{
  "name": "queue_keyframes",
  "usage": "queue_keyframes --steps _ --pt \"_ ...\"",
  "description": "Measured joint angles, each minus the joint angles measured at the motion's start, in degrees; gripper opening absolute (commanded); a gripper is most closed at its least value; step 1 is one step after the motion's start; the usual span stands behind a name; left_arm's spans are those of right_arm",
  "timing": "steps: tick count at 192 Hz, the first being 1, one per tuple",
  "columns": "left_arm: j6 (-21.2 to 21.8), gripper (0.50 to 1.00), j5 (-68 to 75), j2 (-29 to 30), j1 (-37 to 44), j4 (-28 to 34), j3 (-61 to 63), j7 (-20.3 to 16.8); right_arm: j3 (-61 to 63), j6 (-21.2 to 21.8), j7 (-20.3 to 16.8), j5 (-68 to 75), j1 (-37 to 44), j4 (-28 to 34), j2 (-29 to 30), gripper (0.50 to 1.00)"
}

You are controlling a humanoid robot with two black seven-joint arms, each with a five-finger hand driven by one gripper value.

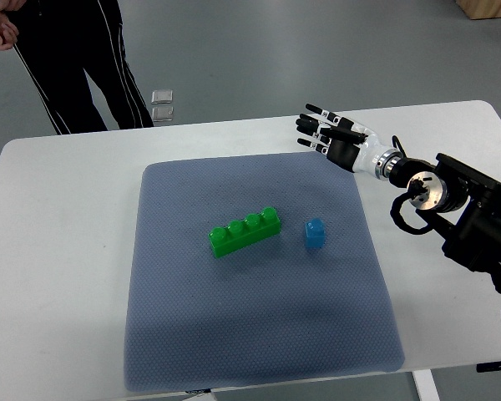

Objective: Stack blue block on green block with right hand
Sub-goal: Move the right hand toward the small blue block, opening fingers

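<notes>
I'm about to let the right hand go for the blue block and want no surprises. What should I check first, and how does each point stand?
1. Right hand empty, fingers spread: ok.
2. Blue block upright on the grey mat, nothing touching it: ok.
3. Green block lying flat, studs up and bare: ok.
4. Gap between the two blocks for fingers: ok, they sit apart.
5. Person standing at the table's far edge, clear of the mat: ok.
6. Left hand out of the way: cannot tell, not in view.

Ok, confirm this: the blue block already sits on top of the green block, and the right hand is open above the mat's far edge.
Not right. The top view shows the blue block on the mat, beside the green block, apart from it. The right hand is indeed open.
</notes>
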Motion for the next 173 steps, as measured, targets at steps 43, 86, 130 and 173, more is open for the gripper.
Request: queue_keyframes --steps 43,86,130,173 --pt "-0.04 1.000 0.00 0.00 0.00 0.00 -0.22 -0.48 -0.22 -0.02 0.00 -0.13 0.09 0.14 -0.09 0.952" --pt "-0.19 1.000 0.00 0.00 0.00 0.04 -0.14 -0.37 -0.94 -2.48 0.00 -3.58 1.39 0.55 -0.60 0.952" --pt "0.15 1.000 0.00 0.00 -0.08 0.44 -0.08 -0.37 -1.14 -2.89 0.16 -14.52 2.05 5.17 -2.96 0.950" --pt "0.15 1.000 0.00 0.00 -0.06 0.51 0.00 -0.37 -1.37 -7.69 0.17 -32.09 2.38 12.97 -6.14 0.950"
